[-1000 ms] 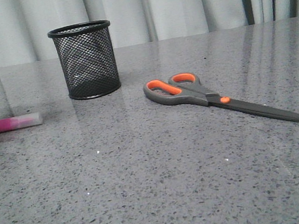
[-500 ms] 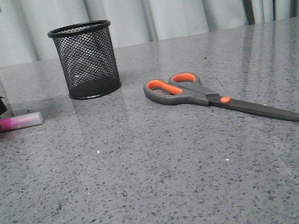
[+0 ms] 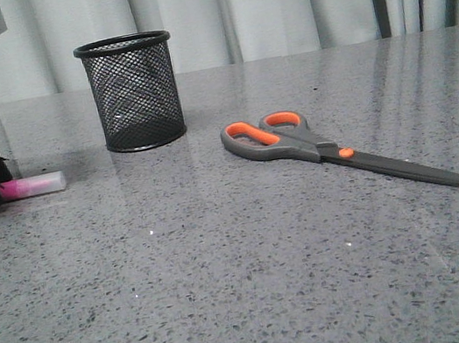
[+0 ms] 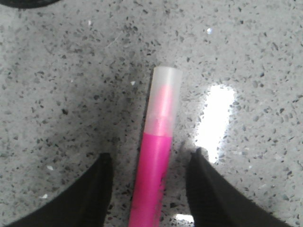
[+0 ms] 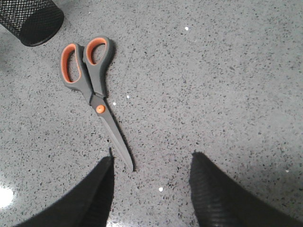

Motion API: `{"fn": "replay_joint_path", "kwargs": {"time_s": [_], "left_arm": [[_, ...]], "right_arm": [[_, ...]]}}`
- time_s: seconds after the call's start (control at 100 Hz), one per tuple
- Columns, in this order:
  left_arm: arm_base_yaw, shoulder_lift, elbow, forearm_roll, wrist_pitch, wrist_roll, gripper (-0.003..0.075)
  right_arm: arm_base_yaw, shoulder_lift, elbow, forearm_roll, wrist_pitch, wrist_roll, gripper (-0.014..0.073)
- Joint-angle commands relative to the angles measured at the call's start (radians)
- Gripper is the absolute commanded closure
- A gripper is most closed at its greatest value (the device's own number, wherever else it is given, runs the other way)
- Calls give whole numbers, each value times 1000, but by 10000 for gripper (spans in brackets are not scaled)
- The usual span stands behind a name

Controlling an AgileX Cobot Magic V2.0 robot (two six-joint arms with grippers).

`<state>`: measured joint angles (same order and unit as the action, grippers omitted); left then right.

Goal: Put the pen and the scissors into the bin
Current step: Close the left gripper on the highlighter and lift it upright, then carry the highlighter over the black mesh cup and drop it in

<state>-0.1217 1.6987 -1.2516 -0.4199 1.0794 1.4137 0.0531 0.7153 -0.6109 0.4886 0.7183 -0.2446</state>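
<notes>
the left gripper (image 4: 149, 189) straddles the pen (image 4: 156, 165) lying flat on the table (image 3: 229, 269) left of the bin (image 3: 131, 91), jaws spread, so closing on it looks next; the right gripper (image 5: 151, 189), jaws spread, hangs above the scissors (image 5: 90, 80).

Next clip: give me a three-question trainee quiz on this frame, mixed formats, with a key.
1. True or false: the pen lies between the open fingers of the left pincer.
2. The scissors are: A) in the bin, B) flat on the table, C) held by the right pincer.
3. Fill in: the pen's capped end points toward the ____.

Key: 1 true; 2 B; 3 bin.
</notes>
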Motion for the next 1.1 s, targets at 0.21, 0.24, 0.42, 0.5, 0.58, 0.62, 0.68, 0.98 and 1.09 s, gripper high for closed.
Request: {"fn": "replay_joint_path", "kwargs": {"time_s": [0.21, 0.24, 0.42, 0.5, 0.58, 0.62, 0.68, 0.98, 1.09], "left_arm": [[-6, -31, -28, -18, 17, -40, 679], [-6, -31, -28, -18, 18, -40, 705], [-6, -31, -47, -45, 57, -42, 741], [-6, -35, -75, -96, 82, -44, 742], [-4, -45, -115, -153, 98, -44, 742], [-4, -51, -138, -184, 113, -44, 742], [-4, -63, -170, -228, 126, -44, 742], [-3, -118, -306, -554, 100, -42, 742], [-3, -116, -308, -731, 3, -24, 742]], "right_arm": [[-4, 4, -36, 14, -42, -13, 265], [-4, 4, -36, 14, -42, -13, 265], [-4, 4, -36, 14, -42, -13, 265], [-4, 4, -36, 14, -42, -13, 265], [-4, 4, -36, 14, -42, -13, 265], [-4, 4, -36, 14, -42, -13, 265], [-4, 4, -36, 14, -42, -13, 265], [-4, 4, -36, 14, -42, -13, 265], [-4, 4, -36, 14, -46, -13, 265]]}}
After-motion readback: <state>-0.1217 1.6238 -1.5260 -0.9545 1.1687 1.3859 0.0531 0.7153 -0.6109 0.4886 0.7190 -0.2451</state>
